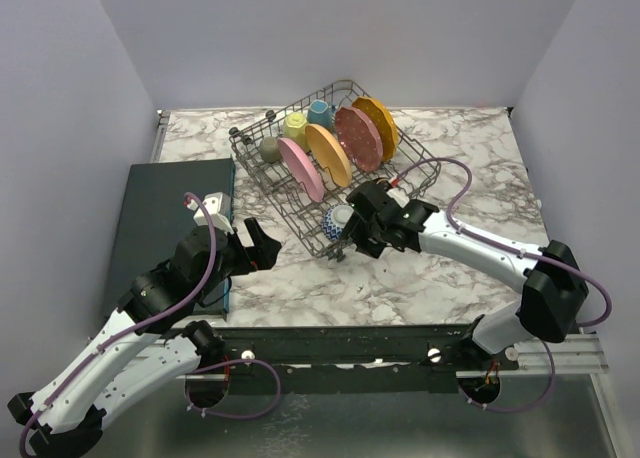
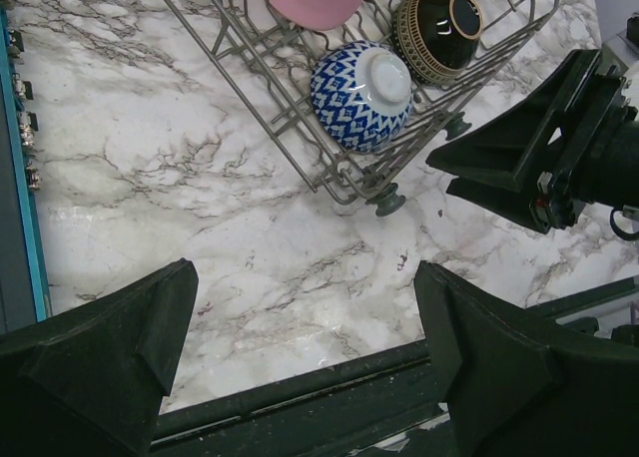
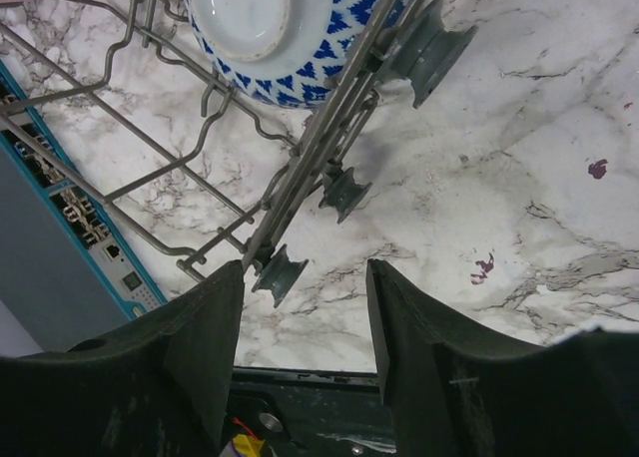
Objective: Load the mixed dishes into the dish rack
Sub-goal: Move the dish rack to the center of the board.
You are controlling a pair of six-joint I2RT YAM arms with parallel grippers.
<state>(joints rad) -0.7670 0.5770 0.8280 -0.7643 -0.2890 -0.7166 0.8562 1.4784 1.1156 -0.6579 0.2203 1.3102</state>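
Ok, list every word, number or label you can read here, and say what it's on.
None can be read.
Blue-edged panel beside the rack: tiny markings, too small to read.
Bowl: only a blue pattern, no lettering.

The rack point(image 1: 300, 200) is grey wire. The plates are pink point(image 1: 301, 168), peach point(image 1: 328, 154), white-dotted dusky pink point(image 1: 359, 138) and orange point(image 1: 378, 123). The mugs are yellow point(image 1: 295, 126), blue point(image 1: 320, 112) and olive point(image 1: 270, 148). One bowl point(image 2: 361, 95) is white with a blue triangle pattern, and the dark bowl point(image 2: 436, 20) has a tan-striped band. The table point(image 1: 470, 158) is grey-veined white marble. The mat point(image 1: 160, 198) is dark teal.
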